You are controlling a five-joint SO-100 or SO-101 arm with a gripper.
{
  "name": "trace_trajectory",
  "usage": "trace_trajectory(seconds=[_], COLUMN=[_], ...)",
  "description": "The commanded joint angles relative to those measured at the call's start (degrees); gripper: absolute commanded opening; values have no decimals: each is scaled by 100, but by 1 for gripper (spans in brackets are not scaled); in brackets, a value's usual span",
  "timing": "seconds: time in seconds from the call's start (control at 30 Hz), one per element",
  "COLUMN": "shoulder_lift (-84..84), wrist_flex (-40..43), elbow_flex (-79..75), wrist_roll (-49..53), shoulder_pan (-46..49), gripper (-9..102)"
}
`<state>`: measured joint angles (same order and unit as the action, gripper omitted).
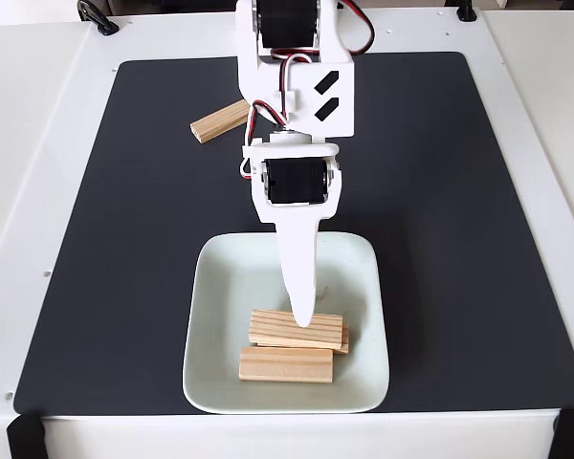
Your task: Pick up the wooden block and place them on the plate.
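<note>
Gripper (304, 317) over blocks (297, 330) on plate (210, 287)

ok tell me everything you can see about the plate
The square, shallow, pale mint-white plate with rounded corners looks glazed and smooth. It sits flat at the near edge of the black mat. On its near half lie light pine wooden blocks, the farther ones stacked and partly hidden by the arm. The white pincer points down over the stack; whether it touches is unclear. A faint smudge shows near the plate's centre.
</note>
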<state>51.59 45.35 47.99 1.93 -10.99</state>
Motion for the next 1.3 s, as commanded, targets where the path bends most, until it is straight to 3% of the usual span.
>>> trace_trajectory(seconds=[0.0, 0.27, 0.47, 0.7, 1.03, 1.27], shoulder_lift=[97, 923, 2602, 4658, 7348, 8394], wrist_flex=[-62, 255, 334, 387, 387, 598], elbow_flex=[-220, 308, 2259, 4729, 8235, 9299], wrist_roll=[-26, -18, -9, 114, 1934, 3006], shoulder_pan=[26, 26, -62, -193, -123, 149], gripper=[25, 23, -2, 0, 0, 0])
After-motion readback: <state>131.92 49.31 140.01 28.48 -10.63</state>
